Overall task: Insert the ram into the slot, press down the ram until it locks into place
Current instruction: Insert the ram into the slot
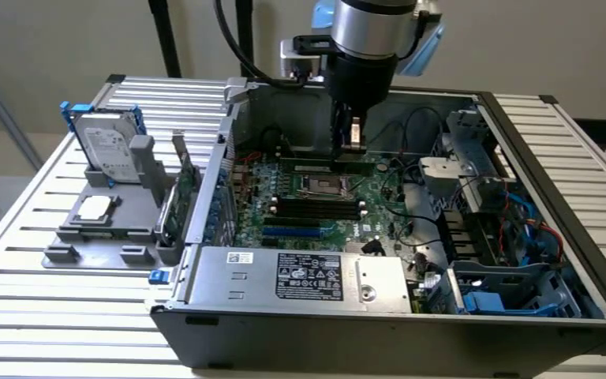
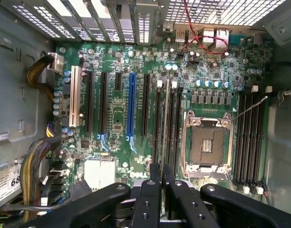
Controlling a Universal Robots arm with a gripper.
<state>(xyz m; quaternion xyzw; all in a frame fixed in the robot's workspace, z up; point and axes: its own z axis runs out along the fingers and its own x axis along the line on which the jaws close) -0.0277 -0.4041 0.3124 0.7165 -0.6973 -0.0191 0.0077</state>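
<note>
Finding 1, position. The gripper (image 1: 352,145) hangs upright inside the open computer case (image 1: 551,180), which lies on its side on the slatted worktop (image 1: 24,260). The ram (image 1: 324,164) stands on edge directly under it, held in the air above the slots on the near side of the empty processor socket (image 1: 319,186). The upright approach suits a stick that must go straight down into a narrow slot.

Finding 2, grip. In the wrist view the fingers (image 2: 150,183) are drawn close together. The ram's (image 2: 166,118) pale upper edge runs into the thin gap between them, so they appear to pinch it near one end. The stick is not yet seated in a slot.

Finding 3, differences between views. The wrist view looks straight down and shows the stick in line with its bank of slots, with empty slots just beside it. It also shows a second empty bank (image 2: 250,137) beyond the socket. The exterior view shows the stick's height above the board and the arm's posture. On the exterior view's left it shows a hard drive (image 1: 114,150) in a grey holder, well apart from the work.
</note>
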